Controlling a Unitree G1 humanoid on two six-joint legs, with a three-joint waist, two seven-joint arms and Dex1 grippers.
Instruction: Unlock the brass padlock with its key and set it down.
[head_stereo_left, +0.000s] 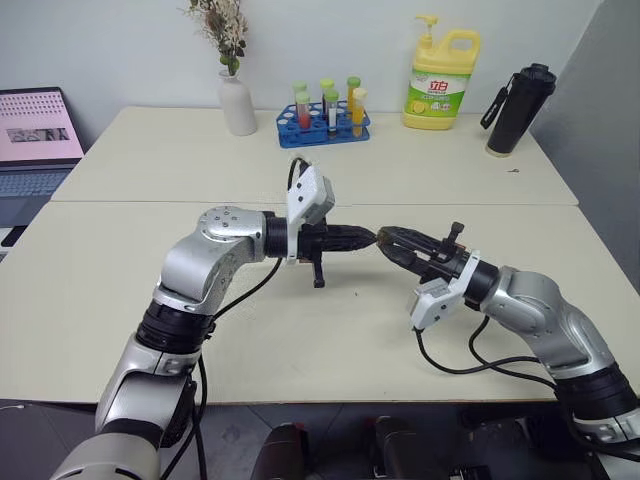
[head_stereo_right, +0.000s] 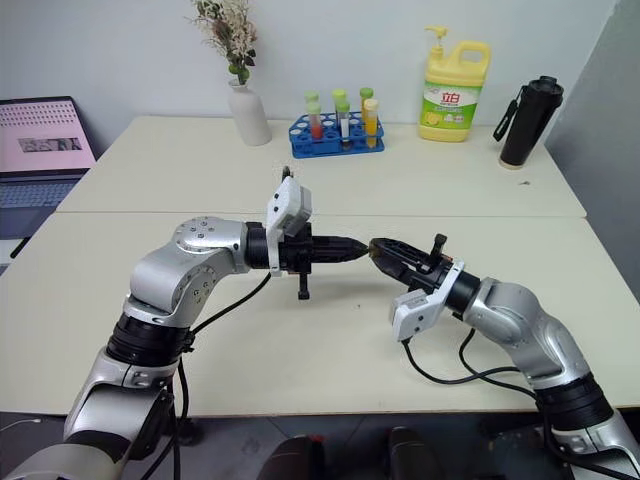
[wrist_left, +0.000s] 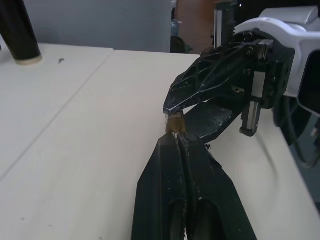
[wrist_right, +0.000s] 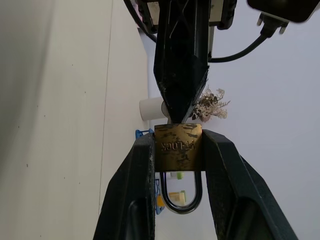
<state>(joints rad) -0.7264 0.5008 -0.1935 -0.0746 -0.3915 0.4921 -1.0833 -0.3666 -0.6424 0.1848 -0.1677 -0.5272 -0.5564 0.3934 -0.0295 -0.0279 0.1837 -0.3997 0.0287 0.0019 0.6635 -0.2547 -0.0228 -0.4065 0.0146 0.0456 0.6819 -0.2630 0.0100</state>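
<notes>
The right gripper (wrist_right: 177, 150) pinches the brass padlock (wrist_right: 178, 147), shackle seated; the left gripper (wrist_left: 176, 137), pressed together at 12 o'clock, touches it—unlocking remains.

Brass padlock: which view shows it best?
Right wrist view. The brass padlock sits face-on, clamped between the right gripper fingers, shackle visible, left gripper tip at its end. In the left wrist view, just a brass sliver; in the eye views, hidden between the fingertips.
</notes>
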